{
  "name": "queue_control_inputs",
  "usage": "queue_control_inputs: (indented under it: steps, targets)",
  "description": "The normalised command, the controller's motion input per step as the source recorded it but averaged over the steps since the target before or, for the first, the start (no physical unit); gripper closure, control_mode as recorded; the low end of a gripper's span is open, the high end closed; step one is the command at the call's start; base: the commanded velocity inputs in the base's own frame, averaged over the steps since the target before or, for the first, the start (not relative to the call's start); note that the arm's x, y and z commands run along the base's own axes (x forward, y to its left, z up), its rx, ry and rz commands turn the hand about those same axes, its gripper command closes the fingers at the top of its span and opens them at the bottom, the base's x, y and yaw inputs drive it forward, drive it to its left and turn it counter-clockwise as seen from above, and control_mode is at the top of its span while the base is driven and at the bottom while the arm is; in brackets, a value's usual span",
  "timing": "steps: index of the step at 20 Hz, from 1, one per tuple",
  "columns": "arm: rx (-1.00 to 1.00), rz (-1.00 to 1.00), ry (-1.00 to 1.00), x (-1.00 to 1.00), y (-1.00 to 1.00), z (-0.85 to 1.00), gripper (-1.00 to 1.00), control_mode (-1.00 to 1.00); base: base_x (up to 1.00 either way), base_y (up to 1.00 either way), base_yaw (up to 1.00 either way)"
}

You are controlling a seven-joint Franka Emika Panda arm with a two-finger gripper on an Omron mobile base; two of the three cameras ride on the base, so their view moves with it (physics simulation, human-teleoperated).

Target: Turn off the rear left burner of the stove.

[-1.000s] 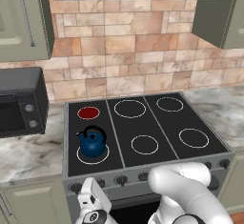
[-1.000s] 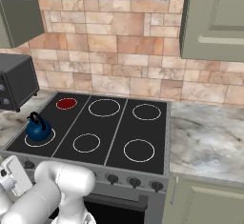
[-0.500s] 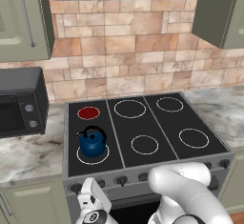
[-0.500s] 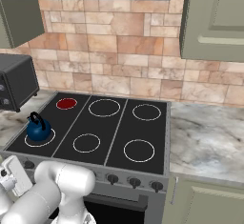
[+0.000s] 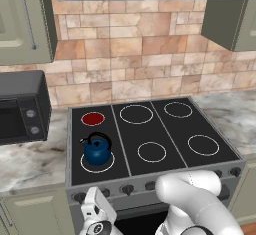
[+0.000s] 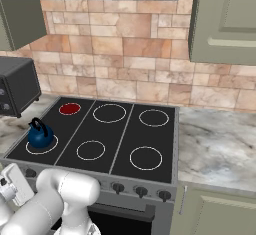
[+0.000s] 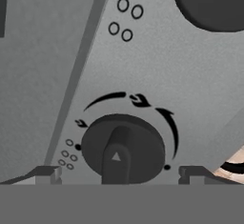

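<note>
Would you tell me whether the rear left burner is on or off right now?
On. The rear left burner glows as a solid red disc, while the other zones on the stove show thin white rings.

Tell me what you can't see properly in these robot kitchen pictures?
- Left base view: the gripper is cut off by the bottom edge.
- Left base view: some stove knobs hide behind the arm.
- Hand view: a second knob is cut off by the top edge.
</note>
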Motion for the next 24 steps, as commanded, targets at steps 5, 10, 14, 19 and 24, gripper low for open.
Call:
queue_control_inputs:
  steps: [5,10,14,19,24]
  targets:
    - [0.0,0.0,-0.09,-0.17,0.35,-0.32,-1.0,-1.0,0.0,0.0,0.0]
    - [0.0,0.0,-0.13,-0.14,0.26,-0.32,-1.0,-1.0,0.0,0.0,0.0]
    - [0.0,0.0,-0.07,0.0,0.19,-0.47,-1.0,-1.0,0.0,0.0,0.0]
    - [0.0,0.0,-0.03,0.01,0.11,-0.4,-1.0,-1.0,0.0,0.0,0.0]
    - [0.0,0.0,-0.02,0.05,0.0,-0.44,-1.0,-1.0,0.0,0.0,0.0]
